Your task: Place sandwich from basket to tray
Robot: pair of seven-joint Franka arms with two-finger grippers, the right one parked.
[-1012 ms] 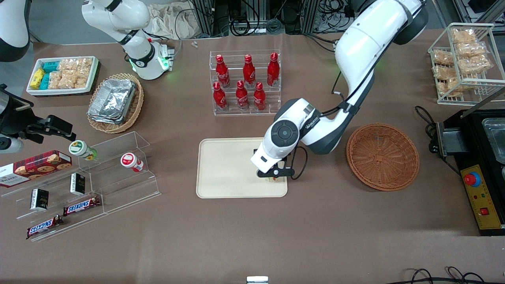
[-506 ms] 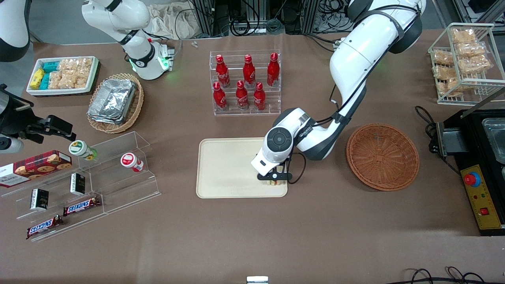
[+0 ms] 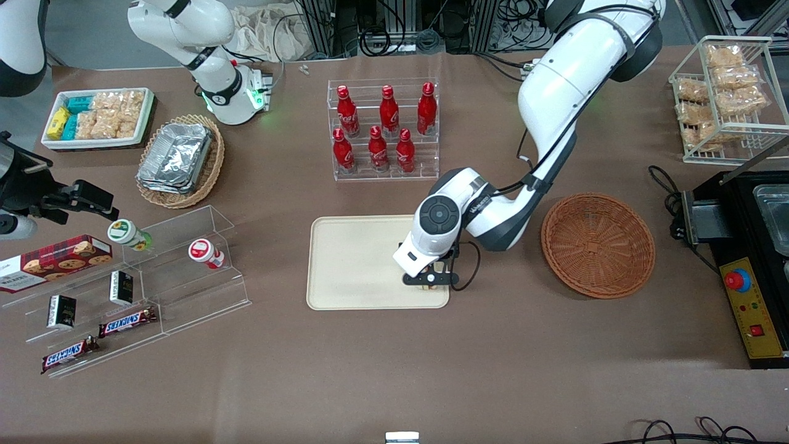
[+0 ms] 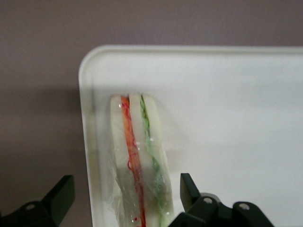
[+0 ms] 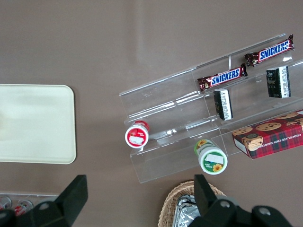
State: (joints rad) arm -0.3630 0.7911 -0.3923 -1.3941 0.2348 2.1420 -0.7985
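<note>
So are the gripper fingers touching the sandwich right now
Apart. The left wrist view shows the gripper open above the tray, bare gaps between each finger and the sandwich.

Table (image 3: 382, 370) with a brown cover and the items resting directly on it.

The cream tray (image 3: 351, 265) lies at mid-table; the reddish-brown basket (image 3: 598, 245) sits beside it toward the working arm's end. Farther from the front camera than the tray stands a clear rack of red bottles (image 3: 383, 129). Toward the parked arm's end lie a tan wicker basket of foil trays (image 3: 180, 161), a white bin of snack packets (image 3: 97, 118) and a clear stepped display (image 3: 132, 290). The gripper (image 3: 431, 285) hangs over the tray's corner, jaws apart.
</note>
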